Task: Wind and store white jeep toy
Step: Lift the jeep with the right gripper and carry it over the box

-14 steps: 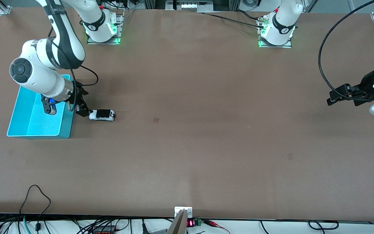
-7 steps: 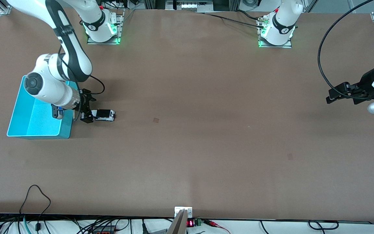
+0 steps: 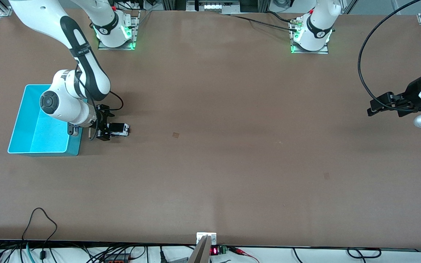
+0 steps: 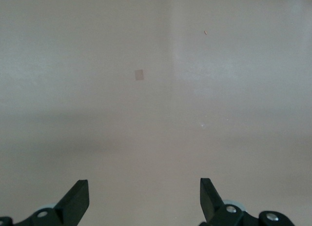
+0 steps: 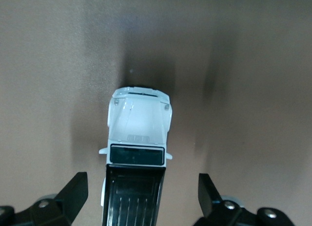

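Note:
The white jeep toy, white with a black roof, stands on the table beside the turquoise bin. My right gripper is low at the jeep's rear end, open, its fingers on either side of the black roof and apart from it. In the right wrist view the jeep lies between the open fingers of my right gripper. My left gripper waits open and empty over the table's edge at the left arm's end; the left wrist view shows my left gripper over bare table.
The turquoise bin sits toward the right arm's end of the table, right beside the jeep. A small tape mark lies on the table near the middle. Cables hang along the edge nearest the front camera.
My right arm has come down beside the jeep and turned a little, so its open gripper now straddles the jeep's rear. The jeep and the left arm have not moved.

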Tool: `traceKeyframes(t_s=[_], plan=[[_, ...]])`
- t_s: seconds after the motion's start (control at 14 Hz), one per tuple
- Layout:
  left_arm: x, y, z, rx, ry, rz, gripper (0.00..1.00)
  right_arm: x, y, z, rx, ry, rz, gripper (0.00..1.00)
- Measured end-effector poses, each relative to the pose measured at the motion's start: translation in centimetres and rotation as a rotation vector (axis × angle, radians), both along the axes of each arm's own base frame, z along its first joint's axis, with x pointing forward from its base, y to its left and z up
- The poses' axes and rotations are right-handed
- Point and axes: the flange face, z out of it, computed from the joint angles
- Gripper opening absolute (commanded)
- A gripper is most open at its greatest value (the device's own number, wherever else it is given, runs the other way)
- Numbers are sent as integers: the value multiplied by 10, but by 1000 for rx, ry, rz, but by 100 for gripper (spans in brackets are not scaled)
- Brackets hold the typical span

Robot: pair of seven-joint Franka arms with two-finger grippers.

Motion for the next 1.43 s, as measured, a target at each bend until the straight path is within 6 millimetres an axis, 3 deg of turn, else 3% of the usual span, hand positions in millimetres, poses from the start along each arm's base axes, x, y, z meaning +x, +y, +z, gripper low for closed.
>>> traceKeyframes(t_s=[0.21,0.29,0.5,0.72,0.79,1.0,1.07,1.22,1.29,1.43], plan=[[0,0,0,0,1,0,100,-1,8,-9,6,1,2,100],[0,0,0,0,1,0,100,-2,9,-13,5,5,5,95],[0,0,0,0,1,0,100,-4,10,-19,8,9,44,35],[0,1,-2,1,5,2,100,-4,10,-19,19,-1,125,4],[0,1,-3,1,6,2,100,-3,10,-18,23,-1,148,0],[0,2,-3,1,3,3,100,-2,10,-7,46,-2,234,0],[1,2,-3,1,1,4,100,0,7,5,61,1,265,0],[2,2,-6,1,0,5,100,5,-6,49,111,-6,360,0],[2,3,-7,2,0,7,100,6,-23,77,140,-27,426,0],[3,6,-7,2,-1,11,100,-2,-78,129,196,-89,571,0]])
